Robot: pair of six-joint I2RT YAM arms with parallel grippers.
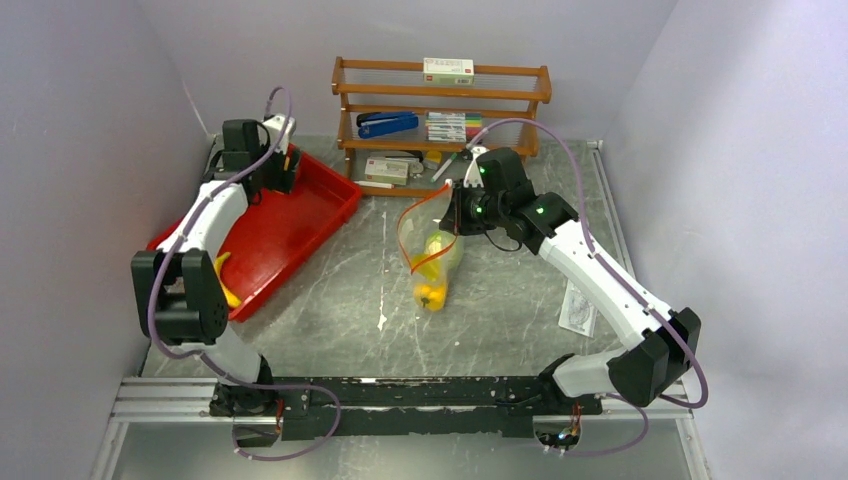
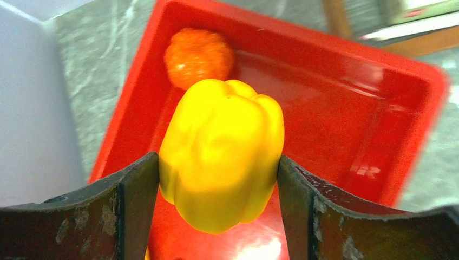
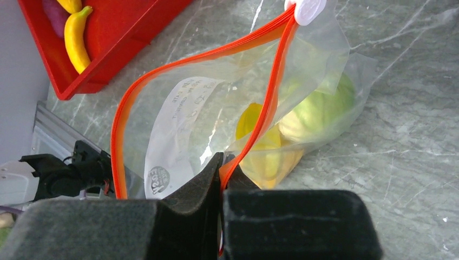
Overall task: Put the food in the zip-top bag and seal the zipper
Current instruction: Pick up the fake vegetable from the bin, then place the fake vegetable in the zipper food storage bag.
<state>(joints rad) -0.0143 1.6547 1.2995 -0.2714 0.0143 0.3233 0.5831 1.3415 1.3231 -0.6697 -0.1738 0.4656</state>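
My left gripper (image 2: 218,162) is shut on a yellow pepper (image 2: 222,146), both fingers pressed to its sides, above the red tray (image 2: 379,97). An orange lies in the tray's far corner. A yellow banana (image 3: 76,35) lies at the tray's other end. The clear zip-top bag (image 1: 435,255) hangs mid-table with its mouth gaping. My right gripper (image 3: 223,162) is shut on one side of the red-orange zipper (image 3: 189,62), holding it up. Inside the bag sit a green round fruit (image 3: 319,105) and yellow food (image 3: 260,149).
A wooden shelf (image 1: 440,100) with a blue stapler (image 1: 388,123) and small boxes stands at the back. A printed sheet (image 1: 578,305) lies on the table under the right arm. The red tray (image 1: 290,225) sits at the left by the wall.
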